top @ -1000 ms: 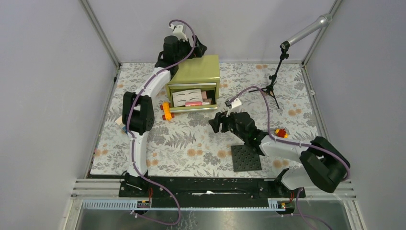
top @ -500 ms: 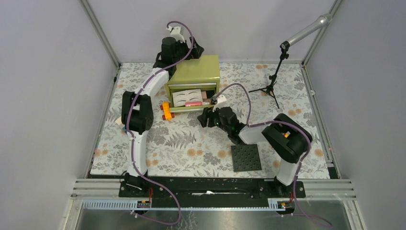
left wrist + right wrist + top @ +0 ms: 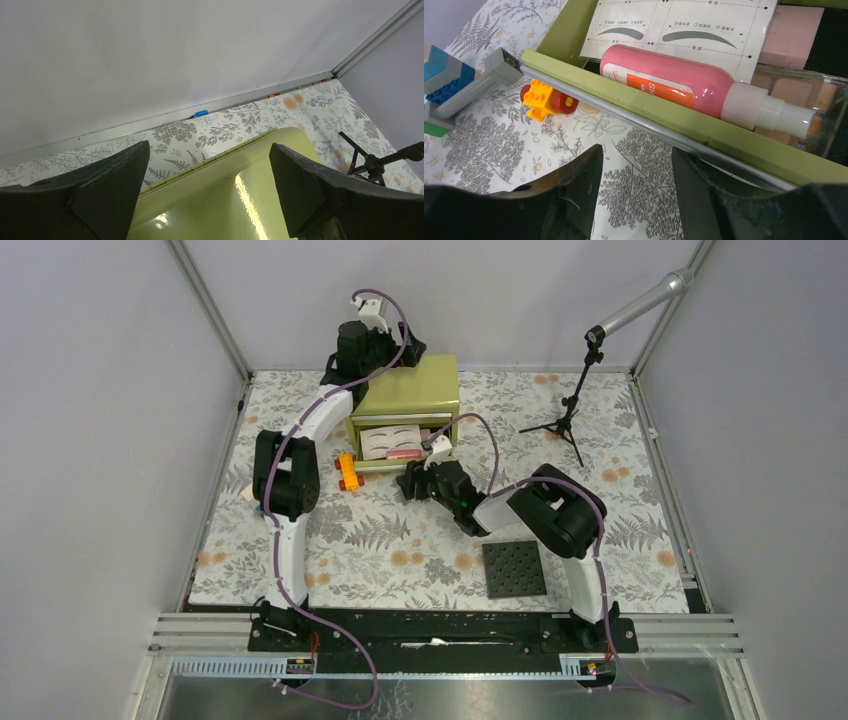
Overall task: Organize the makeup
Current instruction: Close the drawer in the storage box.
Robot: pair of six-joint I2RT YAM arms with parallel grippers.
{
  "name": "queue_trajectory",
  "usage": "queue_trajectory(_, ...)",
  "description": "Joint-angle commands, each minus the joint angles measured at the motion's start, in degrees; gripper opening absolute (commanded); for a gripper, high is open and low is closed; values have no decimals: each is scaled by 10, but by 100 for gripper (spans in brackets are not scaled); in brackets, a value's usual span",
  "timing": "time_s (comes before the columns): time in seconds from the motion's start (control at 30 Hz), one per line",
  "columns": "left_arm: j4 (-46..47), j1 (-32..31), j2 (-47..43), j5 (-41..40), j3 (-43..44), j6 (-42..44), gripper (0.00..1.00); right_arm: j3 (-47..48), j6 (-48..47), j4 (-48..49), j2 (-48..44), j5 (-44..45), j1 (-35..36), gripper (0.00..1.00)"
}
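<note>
right gripper has reached the drawer, half-open and empty; left gripper wide open.

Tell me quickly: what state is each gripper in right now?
Left gripper: open, empty, over the box.
Right gripper: open, empty, at the drawer front.

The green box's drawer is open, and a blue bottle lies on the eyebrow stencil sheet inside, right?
Not quite. The drawer is open, but the bottle on the eyebrow stencil sheet is pink, not blue. The right wrist view shows it.
</note>
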Motion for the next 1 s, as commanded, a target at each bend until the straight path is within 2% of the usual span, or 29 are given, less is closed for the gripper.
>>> queue_trajectory(0.0,-31,3,-6,15,-41,6,98,56,-43,93,18,62,-4,60)
queue_trajectory(0.13,-38,4,-4,22,-42,11,98,91,-76,120,43,79,-4,61)
queue_trajectory(0.37,-38,4,-5,23,-49,19,98,175,-136,79,84,107,-14,63)
queue_trajectory(0.6,-31,3,-3,27,-57,17,98,199,-155,75,106,94,-35,63)
queue_trajectory(0.7,-32,3,-2,25,-57,23,98,176,-163,89,95,83,-38,63)
queue_trajectory(0.87,-38,3,1,23,-51,26,98,96,-172,155,43,22,-37,63)
queue_trajectory(0.97,-40,3,3,22,-50,26,98,63,-162,162,18,-10,-37,63)
